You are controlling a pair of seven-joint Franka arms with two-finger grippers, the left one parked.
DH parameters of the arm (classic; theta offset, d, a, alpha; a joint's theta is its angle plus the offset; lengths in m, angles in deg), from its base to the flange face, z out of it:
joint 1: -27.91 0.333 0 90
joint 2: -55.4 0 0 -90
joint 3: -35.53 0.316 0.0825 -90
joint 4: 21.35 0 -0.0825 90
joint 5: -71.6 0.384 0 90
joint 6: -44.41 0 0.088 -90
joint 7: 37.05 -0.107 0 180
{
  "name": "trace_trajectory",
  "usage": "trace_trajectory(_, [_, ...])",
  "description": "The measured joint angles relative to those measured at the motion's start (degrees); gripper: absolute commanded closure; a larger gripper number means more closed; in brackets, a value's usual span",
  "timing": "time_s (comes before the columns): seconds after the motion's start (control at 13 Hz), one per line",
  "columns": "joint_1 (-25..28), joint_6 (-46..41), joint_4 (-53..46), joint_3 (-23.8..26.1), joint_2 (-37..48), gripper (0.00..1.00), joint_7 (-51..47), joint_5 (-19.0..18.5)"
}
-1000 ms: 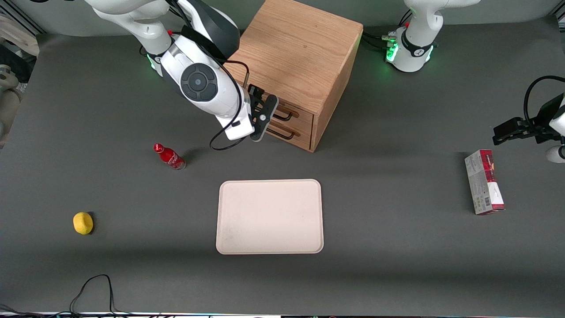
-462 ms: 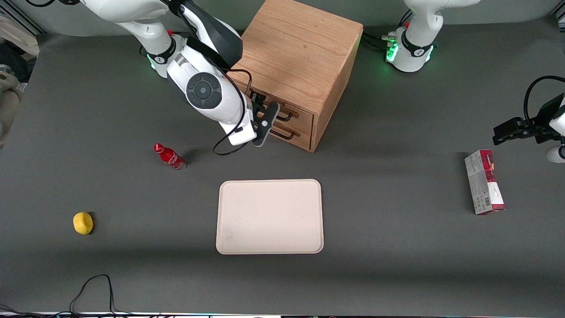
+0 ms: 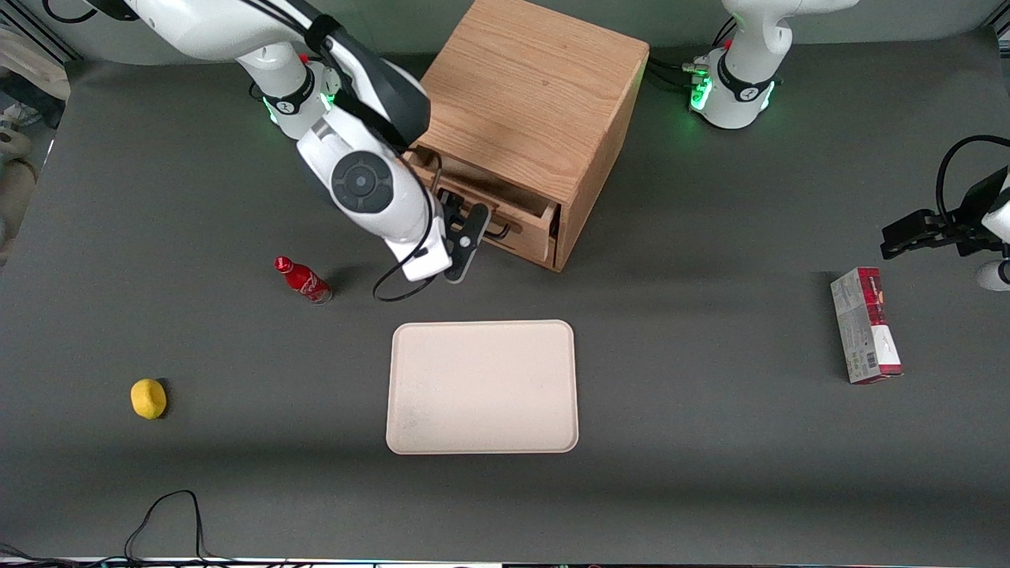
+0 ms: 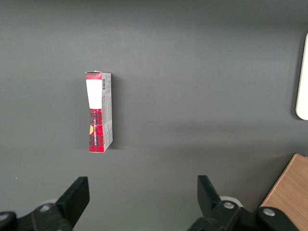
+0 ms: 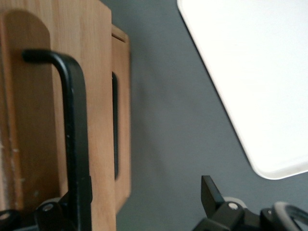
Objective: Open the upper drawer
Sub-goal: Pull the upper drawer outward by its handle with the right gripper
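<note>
The wooden cabinet (image 3: 533, 87) stands at the back of the table. Its upper drawer (image 3: 527, 230) is pulled part way out, showing a strip of its box interior (image 3: 493, 196). My right gripper (image 3: 465, 225) is at the drawer's front, at the black wire handle (image 3: 499, 231). In the right wrist view the upper drawer's front (image 5: 98, 96) and its handle bar (image 5: 77, 144) are close up. The gripper (image 5: 130, 209) is open, one finger right by the bar, the other finger (image 5: 211, 192) well apart from it. The lower drawer (image 5: 122, 120) sits further back, shut.
A cream tray (image 3: 482, 386) lies nearer the front camera than the cabinet; its corner shows in the wrist view (image 5: 250, 72). A red bottle (image 3: 302, 279) lies beside my arm. A yellow lemon (image 3: 148, 397) and a black cable (image 3: 170, 521) are toward the working arm's end. A red box (image 3: 865, 325) lies toward the parked arm's end.
The upper drawer has slid out of the cabinet toward the front camera. My gripper moved the same way with the handle, and the lower drawer's handle is now covered in the front view.
</note>
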Motion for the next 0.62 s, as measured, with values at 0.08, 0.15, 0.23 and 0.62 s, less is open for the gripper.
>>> trace_trajectory(0.08, [-0.08,0.08,-0.79,-1.25,-0.17,0.0,1.89,-0.01])
trace_trajectory(0.15, [-0.16,0.03,-1.77,-2.65,-0.24,0.0,3.93,-0.03])
trace_trajectory(0.23, [-0.26,-0.36,-2.99,-4.05,-0.34,0.0,5.86,-0.03])
trace_trajectory(0.62, [-0.67,-2.16,-10.47,-7.8,-4.13,0.0,9.2,-0.23])
